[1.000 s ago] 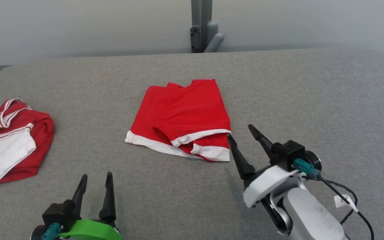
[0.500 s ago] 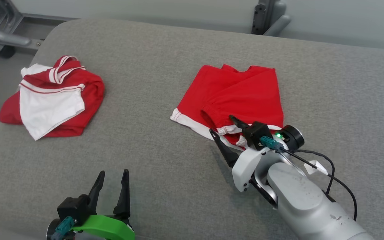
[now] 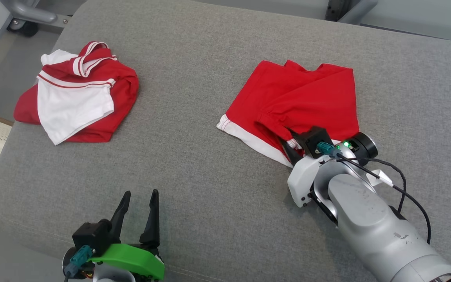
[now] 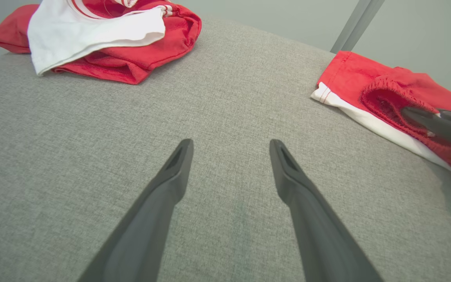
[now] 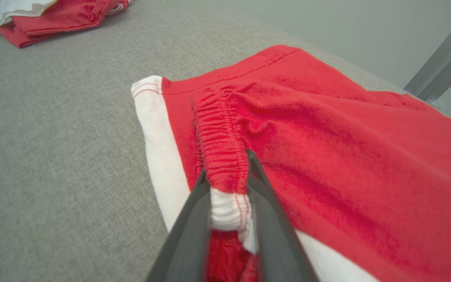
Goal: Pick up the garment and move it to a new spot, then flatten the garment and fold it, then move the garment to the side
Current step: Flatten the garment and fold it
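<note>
Step in hand: the flattening, by my reading, opening the garment out before it is folded. It lies doubled over unevenly, so flattening and folding are still to do.
Garment (image 3: pixel 307 94): red shorts with a white hem (image 5: pixel 151 129), lying on the grey worktop (image 3: pixel 194 176), right of the middle and towards the far edge.
Right gripper (image 5: pixel 227 166): at the garment's near edge, its two dark fingers clamped on either side of the gathered waistband (image 5: pixel 219 137). The fabric is pinched between them and has not been lifted off the worktop.
Left gripper (image 3: pixel 141 194): released, fingers spread wide and holding nothing, hovering over bare worktop at the near left, well apart from both pieces of clothing.
Other clothing: a crumpled red-and-white piece (image 3: pixel 76 98) lies at the far left of the worktop.
Next move calls for: a firm hold on just the top band, then a low lift or drag sideways so the garment opens out.
Risk: only one edge is held, so the loose layers may trail and stay bunched. The crumpled piece at the left also limits where the garment can go.
</note>
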